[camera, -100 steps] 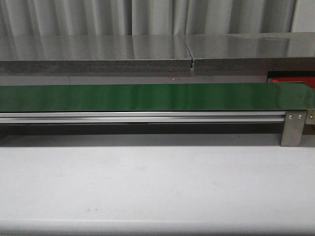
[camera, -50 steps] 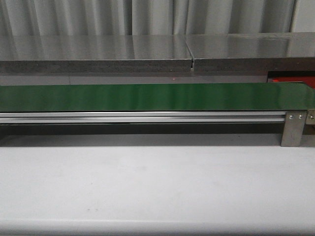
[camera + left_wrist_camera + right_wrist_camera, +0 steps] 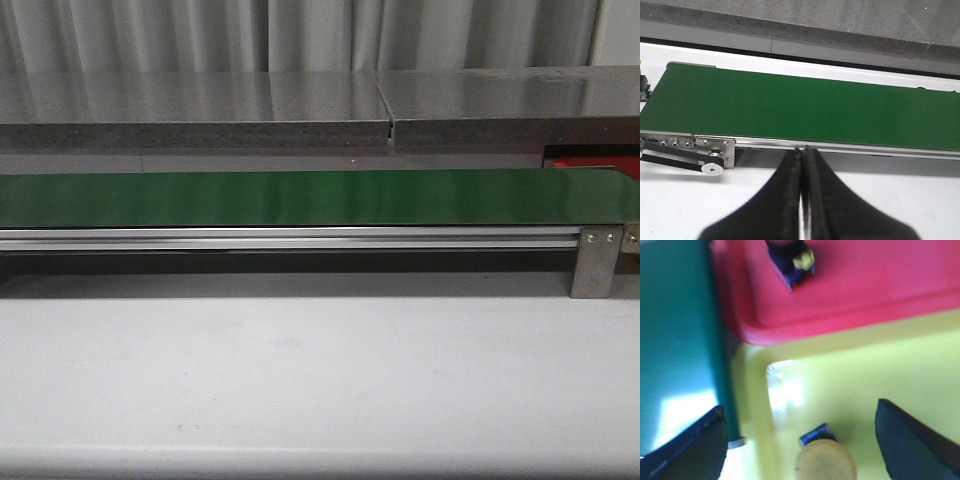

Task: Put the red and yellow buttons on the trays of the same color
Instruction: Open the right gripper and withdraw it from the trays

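Note:
In the right wrist view my right gripper (image 3: 799, 407) is open above a yellow tray (image 3: 900, 365). A pale yellow round button (image 3: 825, 466) with a blue base stands on that tray between the fingers, touching neither. A red tray (image 3: 880, 285) lies beside the yellow one and holds a button (image 3: 790, 259) with a dark blue base, its cap cut off by the frame edge. In the front view only a sliver of the red tray (image 3: 592, 163) shows at the far right. My left gripper (image 3: 803, 150) is shut and empty, just before the green belt (image 3: 805, 107).
The long green belt (image 3: 300, 197) runs across the table on a metal rail (image 3: 290, 238) with a bracket (image 3: 597, 262) at its right end. A grey shelf (image 3: 300, 110) stands behind it. The belt's end (image 3: 675, 340) lies beside both trays.

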